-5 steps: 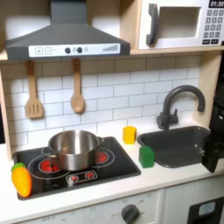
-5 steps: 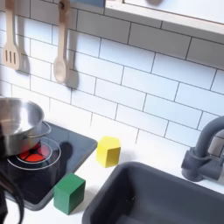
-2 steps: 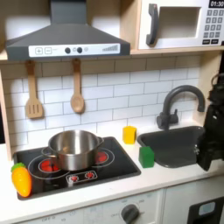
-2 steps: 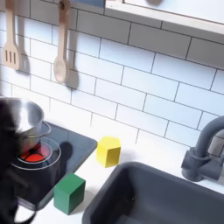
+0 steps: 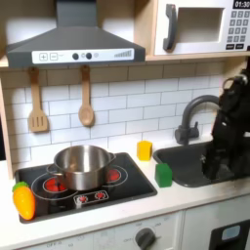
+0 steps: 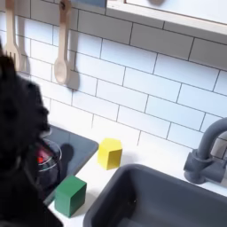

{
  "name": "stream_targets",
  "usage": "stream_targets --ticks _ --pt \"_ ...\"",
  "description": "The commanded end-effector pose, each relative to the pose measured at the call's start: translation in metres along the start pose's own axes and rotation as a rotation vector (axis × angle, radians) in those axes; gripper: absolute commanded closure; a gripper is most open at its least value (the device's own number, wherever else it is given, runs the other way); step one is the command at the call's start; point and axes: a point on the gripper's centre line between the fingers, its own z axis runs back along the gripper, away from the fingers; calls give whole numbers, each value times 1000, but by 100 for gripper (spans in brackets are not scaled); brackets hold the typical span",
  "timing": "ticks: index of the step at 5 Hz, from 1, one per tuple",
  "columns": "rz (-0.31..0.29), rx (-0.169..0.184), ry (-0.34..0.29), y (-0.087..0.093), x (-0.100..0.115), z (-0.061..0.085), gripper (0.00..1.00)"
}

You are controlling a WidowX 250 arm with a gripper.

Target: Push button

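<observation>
I see my arm (image 5: 230, 122) as a dark, smeared shape at the first exterior view's right. Its lower end, which I take to be the gripper (image 5: 213, 166), hangs over the sink (image 5: 190, 156), in front of the faucet (image 5: 198, 109). The blur is too heavy for me to tell whether the fingers are spread or pressed together. In the second exterior view the same dark mass covers the left side, and the fingers are no clearer there.

Several things here could be the button:
- The red buttons (image 5: 90, 197) on the front edge of the stove (image 5: 132, 186), below the pot (image 5: 81, 166).
- The controls (image 5: 73, 56) on the range hood (image 5: 73, 39).
- The microwave keypad (image 5: 239, 27) at the top right.

I judge the stove's red buttons the most likely target. They lie well apart from the gripper, across the tabletop (image 5: 186, 200).

To do this well I would press the fingers together first, so that one firm tip meets the button rather than straddling it. I would travel high enough to pass over the green block (image 5: 163, 174) and yellow block (image 5: 145, 149) and the pot's rim. Then I would stop above the buttons, let the picture settle, and come straight down gently. The buttons are small and close together, so a slanted approach could slip off or press both.
</observation>
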Motion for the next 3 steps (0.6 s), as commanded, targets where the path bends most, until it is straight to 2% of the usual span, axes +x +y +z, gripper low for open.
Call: stream_targets --ticks 1,2,3 --pt "98 8 -71 26 35 0 100" --pt "135 24 -112 45 53 4 100" --pt "153 23 -174 59 76 11 100"
